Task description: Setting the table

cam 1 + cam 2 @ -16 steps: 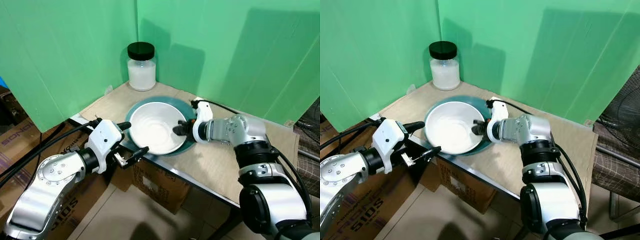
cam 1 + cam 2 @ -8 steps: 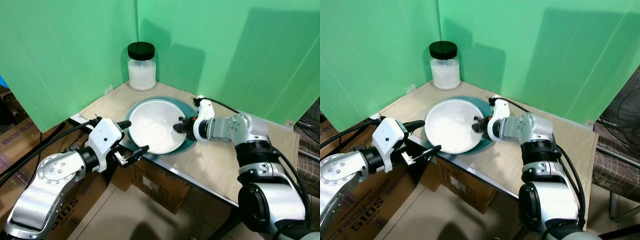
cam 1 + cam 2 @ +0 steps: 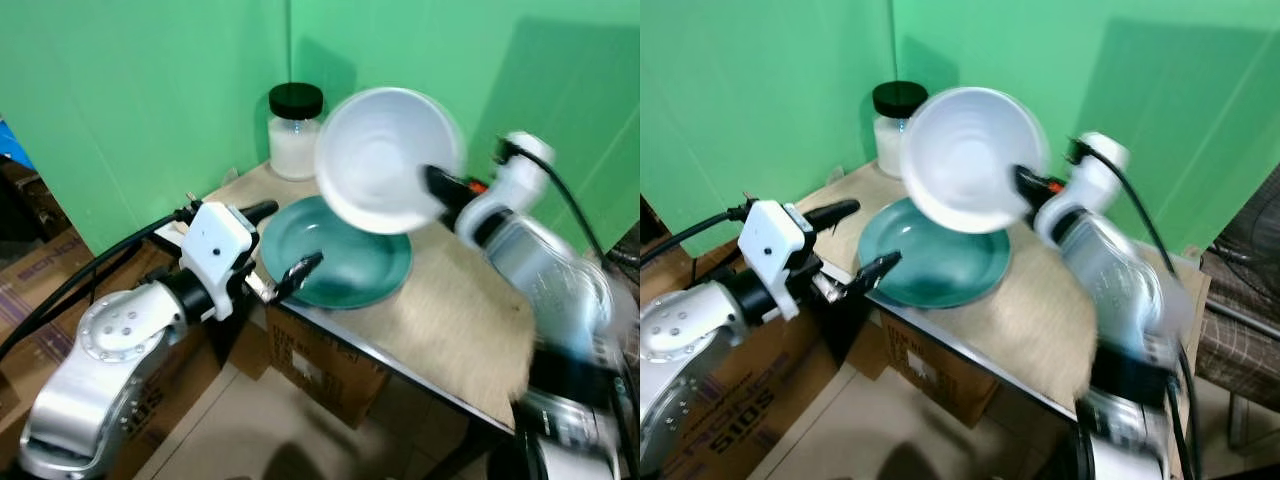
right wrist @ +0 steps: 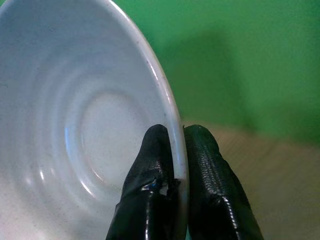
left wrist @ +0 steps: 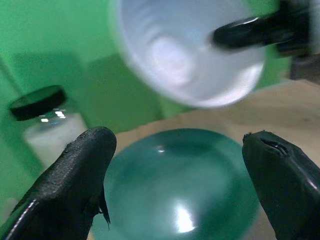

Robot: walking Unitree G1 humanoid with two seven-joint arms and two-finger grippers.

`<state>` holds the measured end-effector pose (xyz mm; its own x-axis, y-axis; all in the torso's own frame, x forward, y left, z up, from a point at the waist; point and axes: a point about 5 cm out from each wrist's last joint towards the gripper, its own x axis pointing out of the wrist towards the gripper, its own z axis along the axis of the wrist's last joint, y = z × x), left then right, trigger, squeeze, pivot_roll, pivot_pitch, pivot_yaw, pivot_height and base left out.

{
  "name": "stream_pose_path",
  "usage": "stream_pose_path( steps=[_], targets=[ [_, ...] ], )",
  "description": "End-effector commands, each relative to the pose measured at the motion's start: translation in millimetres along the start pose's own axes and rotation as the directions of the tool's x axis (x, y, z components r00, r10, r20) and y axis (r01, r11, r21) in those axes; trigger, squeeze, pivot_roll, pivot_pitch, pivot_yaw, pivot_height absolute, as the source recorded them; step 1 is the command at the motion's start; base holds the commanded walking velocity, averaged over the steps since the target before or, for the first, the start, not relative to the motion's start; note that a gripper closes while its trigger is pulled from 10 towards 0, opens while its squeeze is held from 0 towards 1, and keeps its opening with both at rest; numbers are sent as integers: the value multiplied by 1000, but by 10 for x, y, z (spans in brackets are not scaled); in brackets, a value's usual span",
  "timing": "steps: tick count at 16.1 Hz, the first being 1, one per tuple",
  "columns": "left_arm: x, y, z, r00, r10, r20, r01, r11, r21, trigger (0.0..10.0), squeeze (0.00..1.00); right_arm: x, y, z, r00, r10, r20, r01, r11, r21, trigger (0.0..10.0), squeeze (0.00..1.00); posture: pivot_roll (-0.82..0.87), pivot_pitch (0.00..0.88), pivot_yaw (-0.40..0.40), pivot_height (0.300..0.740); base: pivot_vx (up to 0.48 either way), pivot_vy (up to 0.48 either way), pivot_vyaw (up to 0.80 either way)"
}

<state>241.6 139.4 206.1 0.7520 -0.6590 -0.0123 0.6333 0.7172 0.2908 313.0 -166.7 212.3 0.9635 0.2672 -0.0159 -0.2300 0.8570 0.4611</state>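
A white bowl (image 3: 385,160) hangs in the air above the table, tipped with its hollow facing me. My right gripper (image 3: 435,183) is shut on its rim, one finger inside and one outside (image 4: 172,165). Below it a teal plate (image 3: 350,265) lies bare on the wooden table (image 3: 450,320). My left gripper (image 3: 285,245) stands open at the table's near left edge, its fingertips (image 5: 90,165) well above the plate's left rim and touching nothing. The right arm is blurred.
A glass jar (image 3: 293,130) with a black lid and white contents stands at the table's back corner against the green screens (image 3: 150,90). Cardboard boxes (image 3: 320,375) sit under the table and to the left on the floor.
My right gripper has lifted the bowl off the teal plate, up and tilted. The plate now lies bare. The view has also shifted slightly; the left gripper has risen a little.
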Motion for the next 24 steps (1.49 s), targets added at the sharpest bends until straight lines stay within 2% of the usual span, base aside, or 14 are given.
stream_pose_path(
  steps=[1, 2, 3, 4, 5, 6, 8, 10, 11, 12, 15, 17, 20, 24],
  targets=[
    [2, 14, 31, 996, 91, 5, -91, 996, 21, 10000, 0, -171, 139, 223, 978, 44, 205, -15, 989, -144, 10000, 0, -8, 0, -8, 740, 0, 0, 0],
    [4, 11, 29, 993, 116, 9, -116, 993, 13, 10000, 0, -219, 141, 217, 973, 43, 229, -3, 985, -172, 10000, 0, -8, 0, -7, 740, 0, 0, 0],
    [7, 8, 15, 989, 150, 7, -150, 989, 17, 10000, 0, -293, 144, 197, 967, 39, 252, 25, 969, -245, 10000, 0, -9, 0, -8, 740, 0, 0, 0],
    [6, -7, -61, 973, 232, -13, -231, 971, 53, 10000, 0, -467, 121, 34, 957, 49, 285, 46, 947, -318, 10000, 0, -11, 0, -8, 740, 0, 0, 0],
    [2, -16, -119, 961, 274, -26, -273, 961, 35, 10000, 0, -534, 88, -80, 953, 38, 300, 56, 953, -299, 10000, 0, -10, 0, -5, 740, 0, 0, 0],
    [-5, -12, -142, 952, 305, -24, -305, 952, 7, 10000, 0, -565, 85, -127, 950, 41, 309, 66, 943, -327, 10000, 0, -12, 0, -2, 740, 0, 0, 0],
    [-34, 4, -194, 929, 370, -22, -370, 929, -19, 10000, 0, -631, 76, -169, 936, 39, 351, 126, 891, -436, 10000, 0, -14, 0, -3, 740, 0, 0, 0],
    [-40, -33, -225, 927, 374, -29, -375, 927, -13, 10000, 0, -654, 6, -214, 936, -1, 353, 165, 886, -434, 10000, 0, -13, 0, -5, 740, 0, 0, 0],
    [-67, -78, -279, 917, 397, -44, -397, 918, -9, 10000, 0, -691, -57, -310, 943, -55, 327, 194, 892, -409, 10000, 0, -12, 0, -13, 740, 0, 0, -800],
    [-75, -92, -296, 914, 403, -49, -405, 914, -20, 10000, 0, -702, -63, -342, 944, -62, 324, 196, 895, -401, 10000, 0, -11, 0, -18, 740, 0, 0, -800],
    [-100, -79, -296, 906, 419, -53, -421, 907, -24, 10000, 0, -689, -10, -434, 948, -62, 312, 189, 898, -397, 10000, 0, -8, 0, -23, 740, 0, 0, 0],
    [-81, -77, -289, 913, 406, -52, -406, 914, -3, 10000, 0, -672, 6, -455, 953, -75, 293, 189, 904, -383, 10000, 0, -11, 0, -21, 740, 0, 0, -800],
    [-63, -62, -252, 911, 412, -30, -413, 911, -9, 10000, 0, -681, 6, -434, 947, -92, 309, 215, 894, -392, 10000, 0, -14, 0, -16, 740, 0, 0, 0],
    [-68, -79, -300, 911, 409, -54, -410, 912, -12, 10000, 0, -650, 14, -413, 943, -94, 320, 223, 891, -397, 10000, 0, -12, 0, -19, 740, 0, 0, -800]
  ],
)
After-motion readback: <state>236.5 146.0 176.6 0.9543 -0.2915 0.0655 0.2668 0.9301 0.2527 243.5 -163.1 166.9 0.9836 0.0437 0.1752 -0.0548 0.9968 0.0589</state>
